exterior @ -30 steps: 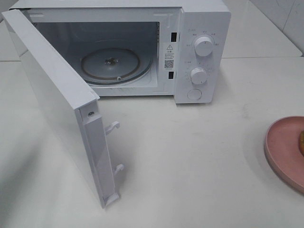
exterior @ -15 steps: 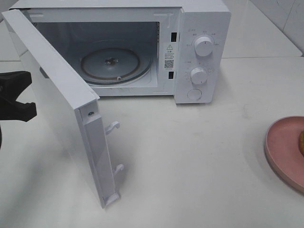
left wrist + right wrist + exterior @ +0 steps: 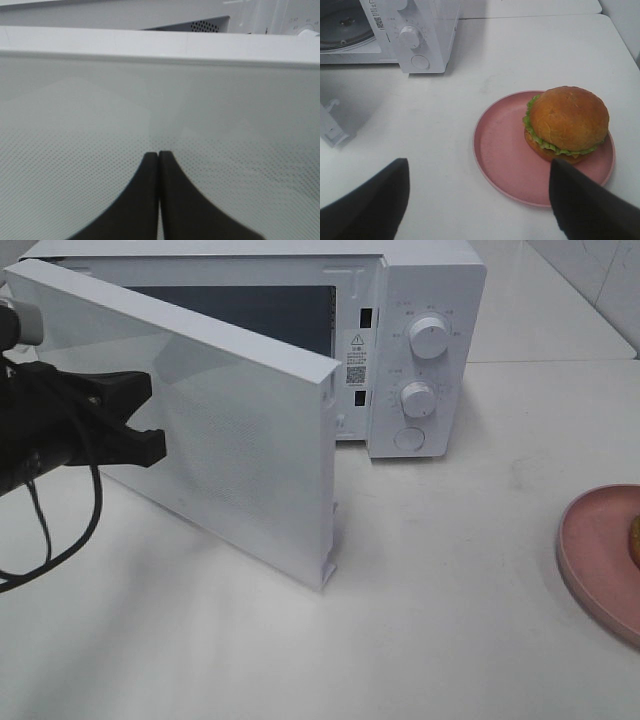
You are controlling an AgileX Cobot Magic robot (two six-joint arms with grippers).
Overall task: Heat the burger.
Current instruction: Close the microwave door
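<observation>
Pink plate bears the burger [image 3: 566,123] beyond the spread right pincer [image 3: 480,200].

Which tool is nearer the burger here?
Right. The open right tool hangs just beside the plate holding the burger; the shut left tool is at the microwave door.

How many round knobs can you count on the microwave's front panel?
2: upper knob near the panel's top, lower knob beneath it. The round button below isn't a knob. None seem hidden.
</observation>
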